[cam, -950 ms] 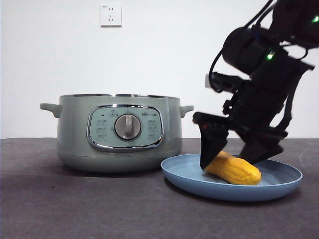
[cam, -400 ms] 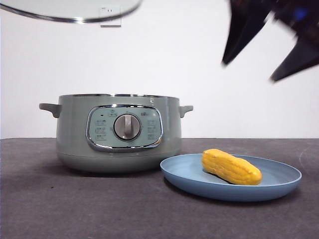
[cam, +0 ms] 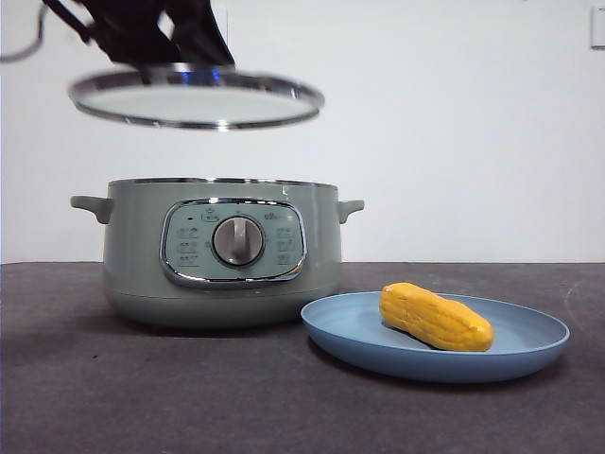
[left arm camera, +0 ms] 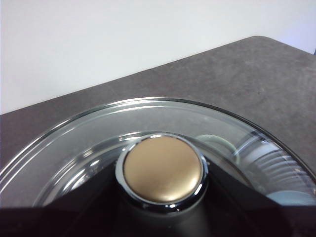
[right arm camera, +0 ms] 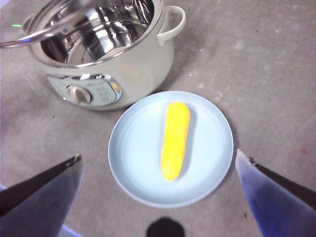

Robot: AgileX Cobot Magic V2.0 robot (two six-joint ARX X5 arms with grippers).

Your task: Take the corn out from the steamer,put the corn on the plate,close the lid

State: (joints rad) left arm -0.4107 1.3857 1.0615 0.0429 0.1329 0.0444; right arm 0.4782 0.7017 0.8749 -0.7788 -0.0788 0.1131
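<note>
The corn [cam: 436,318] lies on the light-blue plate [cam: 529,350], to the right of the open green steamer [cam: 132,255]. My left gripper [cam: 178,59] is shut on the knob of the glass lid [cam: 197,102] and holds it level in the air above the steamer, a little to its left. In the left wrist view the jaws hug the knob [left arm camera: 163,170] from both sides. My right gripper [right arm camera: 158,155] is open wide and empty, high above the plate [right arm camera: 133,148] and the corn [right arm camera: 175,140]. The steamer [right arm camera: 138,69] and the lid's rim [right arm camera: 29,35] also show there.
Dark grey tabletop [cam: 142,397] runs in front of the steamer and the plate. A white wall stands behind, with a socket at its top right corner [cam: 596,24]. The steamer's steel inside [right arm camera: 98,34] shows no food.
My right gripper let go of the corn and rose out of the front view. The lid came in from the upper left and has come down toward the steamer.
</note>
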